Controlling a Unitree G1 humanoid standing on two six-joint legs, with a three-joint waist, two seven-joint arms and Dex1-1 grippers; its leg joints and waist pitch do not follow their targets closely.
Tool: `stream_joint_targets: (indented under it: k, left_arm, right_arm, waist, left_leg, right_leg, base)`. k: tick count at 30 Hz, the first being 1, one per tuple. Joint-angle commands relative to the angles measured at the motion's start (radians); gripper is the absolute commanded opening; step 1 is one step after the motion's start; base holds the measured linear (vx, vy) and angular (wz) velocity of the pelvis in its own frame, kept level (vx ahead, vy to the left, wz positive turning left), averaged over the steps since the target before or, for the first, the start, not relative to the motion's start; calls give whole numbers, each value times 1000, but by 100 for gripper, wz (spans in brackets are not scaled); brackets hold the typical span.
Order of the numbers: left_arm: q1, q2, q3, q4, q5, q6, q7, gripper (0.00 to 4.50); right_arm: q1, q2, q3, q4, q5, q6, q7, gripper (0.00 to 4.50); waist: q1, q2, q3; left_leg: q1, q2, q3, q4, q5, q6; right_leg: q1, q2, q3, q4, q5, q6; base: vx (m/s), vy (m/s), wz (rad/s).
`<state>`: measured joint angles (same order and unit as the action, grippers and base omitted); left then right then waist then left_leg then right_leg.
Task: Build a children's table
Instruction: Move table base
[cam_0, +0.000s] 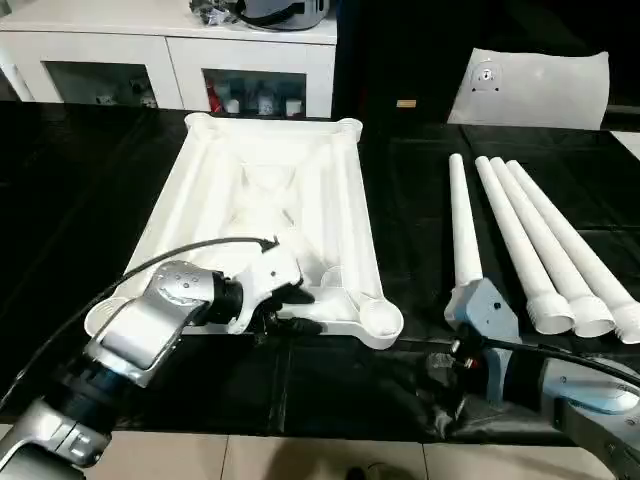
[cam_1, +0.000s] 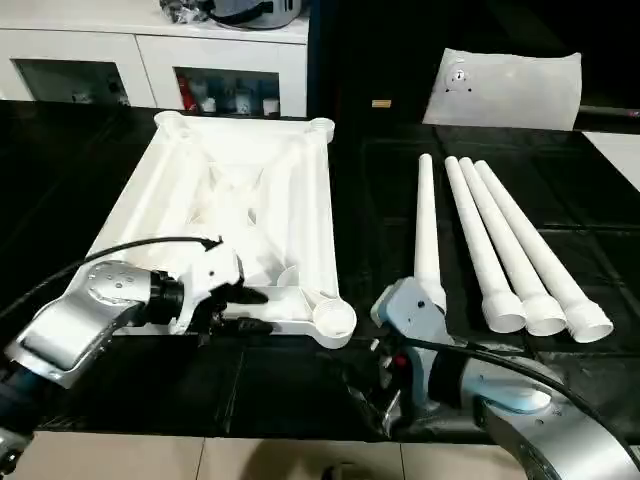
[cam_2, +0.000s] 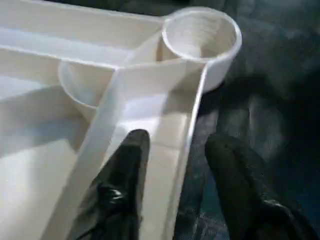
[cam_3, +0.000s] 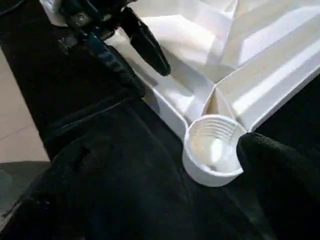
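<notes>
The children's table lies in parts on a black surface. Its white tabletop rests upside down, ribbed side up. My left gripper is at the tabletop's near rim, left of the near right corner socket. In the left wrist view one finger sits inside the rim and the other outside it, open, with a gap still showing. Four white legs lie side by side to the right. My right gripper hovers low, just right of that socket, open and holding nothing.
A white chair back stands at the back right. White cabinets stand behind the table. The table's front edge meets tiled floor close to my arms. A black cable arcs over my left forearm.
</notes>
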<state>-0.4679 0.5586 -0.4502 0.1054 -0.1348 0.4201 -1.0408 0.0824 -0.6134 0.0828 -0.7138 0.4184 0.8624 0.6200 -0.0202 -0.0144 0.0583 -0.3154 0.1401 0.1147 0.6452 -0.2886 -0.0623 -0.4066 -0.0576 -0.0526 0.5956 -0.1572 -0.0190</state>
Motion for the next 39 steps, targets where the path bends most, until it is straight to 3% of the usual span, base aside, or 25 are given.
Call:
stream_joint_targets:
  k: [1,6,11,18,20,22,26,27,28,32,36,37,39]
  left_arm:
    - [-15,8,-15,17,28,-21,-9,179]
    - [-21,17,-41,44,57,-41,-21,144]
    - [-30,12,-51,88,93,-74,-16,101]
    - [-1,-19,31,83,42,-47,25,61]
    - [10,-17,48,74,35,-40,30,38]
    - [36,-7,88,41,10,15,46,25]
    - [55,5,108,25,2,11,46,9]
    - [55,5,108,25,2,11,46,4]
    - [62,18,102,27,11,-38,25,4]
    - [59,25,95,43,32,-75,19,4]
    - [55,30,96,55,56,-111,15,4]
    - [51,28,106,63,58,-121,24,44]
    - [55,25,133,44,14,-106,7,55]
  right_arm:
    - [5,-13,-1,-27,4,10,7,450]
    - [10,-18,5,-25,0,9,6,450]
    - [11,-26,13,-22,-4,0,8,450]
    - [4,-18,31,-12,-12,-24,-7,450]
    - [3,-16,33,-11,-13,-27,-9,450]
    - [0,-11,33,-6,-23,-39,-18,450]
    - [-5,-7,34,1,-27,-46,-25,450]
    - [-5,-7,34,1,-27,-46,-25,450]
    - [-13,-5,36,7,-28,-48,-28,450]
    - [-25,-5,43,15,-30,-52,-31,450]
    - [-35,6,38,20,-30,-51,-43,450]
    - [-41,19,28,24,-24,-42,-55,450]
    - [-62,52,7,45,-39,-66,-93,450]
  waist:
    - [4,0,-52]
    - [4,5,-52]
    - [3,3,-53]
    - [5,3,-51]
    - [2,1,-50]
    - [-4,-5,-51]
    - [-9,-2,-52]
    - [-11,-7,-52]
    - [-15,-7,-53]
    - [-17,-3,-52]
    - [-12,-3,-51]
    - [-12,-2,-51]
    - [-12,-2,-51]
  left_leg:
    - [-31,60,-10,-92,-50,43]
    - [-32,62,-12,-95,-58,37]
    - [-34,63,-12,-95,-50,38]
    - [-32,64,-11,-95,-73,34]
    - [-39,63,-13,-98,-74,35]
    - [-40,64,-12,-97,-69,37]
    - [-40,61,-10,-95,-54,46]
    - [-42,61,-11,-96,-48,50]
    - [-41,60,-11,-95,-42,59]
    - [-37,63,-10,-95,-43,65]
    - [-35,67,-9,-98,-51,54]
    - [-35,65,-9,-97,-48,54]
    - [-34,66,-9,-97,-47,48]
  right_leg:
    - [65,-77,56,-75,-382,-155]
    - [63,-78,55,-76,-396,-150]
    - [66,-78,54,-75,-373,-155]
    - [62,-81,55,-78,-408,-159]
    - [66,-80,53,-78,-421,-151]
    - [65,-82,53,-79,-429,-145]
    - [64,-80,52,-78,-417,-147]
    - [65,-80,52,-77,-414,-148]
    - [64,-78,52,-77,-399,-151]
    - [61,-77,51,-76,-380,-163]
    - [60,-80,52,-75,-377,-167]
    - [60,-80,52,-75,-373,-168]
    - [61,-80,53,-72,-366,-171]
  base:
    - [0,0,0]
    - [0,0,0]
    - [0,0,0]
    - [0,0,0]
    - [0,0,0]
    - [0,0,0]
    - [0,0,0]
    - [0,0,0]
    - [0,0,0]
    - [0,0,0]
    - [0,0,0]
    - [0,0,0]
    - [0,0,0]
